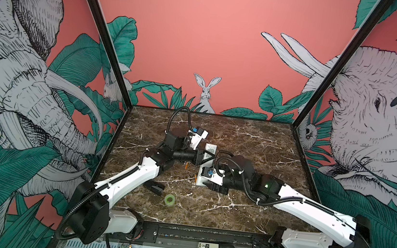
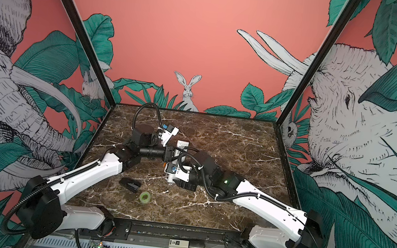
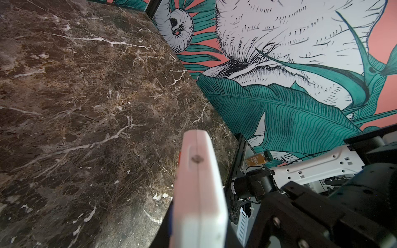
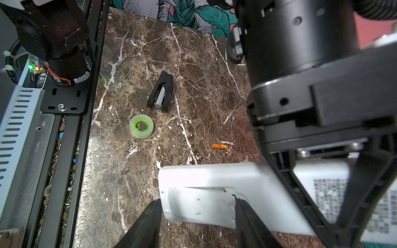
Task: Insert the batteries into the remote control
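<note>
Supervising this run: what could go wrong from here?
The right gripper straddles the cover on the remote; prying could twist the remote out of the left gripper. The battery lies loose on the table; an arm sweep could roll it away.

Soft, even overhead light fills both top views. The brown veined marble tabletop carries only faint shadows beneath the arms, and the black frame posts splay outward with lens distortion. The long white plastic remote control is blurred and pink-tinted in the left wrist view. Its end glares white in the right wrist view.
</note>
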`<move>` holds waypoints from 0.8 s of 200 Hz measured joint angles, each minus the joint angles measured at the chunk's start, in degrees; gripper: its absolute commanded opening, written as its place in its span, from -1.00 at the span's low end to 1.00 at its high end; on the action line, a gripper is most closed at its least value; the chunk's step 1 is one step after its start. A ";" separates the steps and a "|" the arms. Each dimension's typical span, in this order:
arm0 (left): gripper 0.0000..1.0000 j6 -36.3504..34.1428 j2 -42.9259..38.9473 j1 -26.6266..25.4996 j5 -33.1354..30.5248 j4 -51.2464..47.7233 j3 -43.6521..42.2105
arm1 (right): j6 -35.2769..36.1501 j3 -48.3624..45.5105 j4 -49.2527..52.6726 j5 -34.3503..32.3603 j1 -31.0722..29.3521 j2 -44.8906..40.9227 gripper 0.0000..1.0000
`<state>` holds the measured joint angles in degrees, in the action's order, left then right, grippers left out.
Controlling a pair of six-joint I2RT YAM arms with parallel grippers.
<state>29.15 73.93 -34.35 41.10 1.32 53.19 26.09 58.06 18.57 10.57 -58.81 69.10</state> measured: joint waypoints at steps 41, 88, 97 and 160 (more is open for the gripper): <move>-1.00 0.02 0.00 0.00 0.24 0.79 0.02 | -0.11 0.00 0.02 -1.33 -0.46 0.39 0.46; -1.00 0.04 0.00 0.00 0.13 1.81 0.02 | -0.61 0.00 -0.13 -3.02 -0.72 0.37 0.64; -1.00 0.04 0.00 0.00 0.09 1.88 0.02 | -0.81 0.00 -0.26 -3.45 -0.79 0.37 0.67; -1.00 1.46 0.00 0.00 -3.98 2.05 0.02 | -6.45 -0.35 -2.91 -5.88 -0.79 -1.75 0.75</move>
<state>30.61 73.93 -34.35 37.12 3.38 53.21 19.64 57.71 15.66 4.69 -59.59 67.35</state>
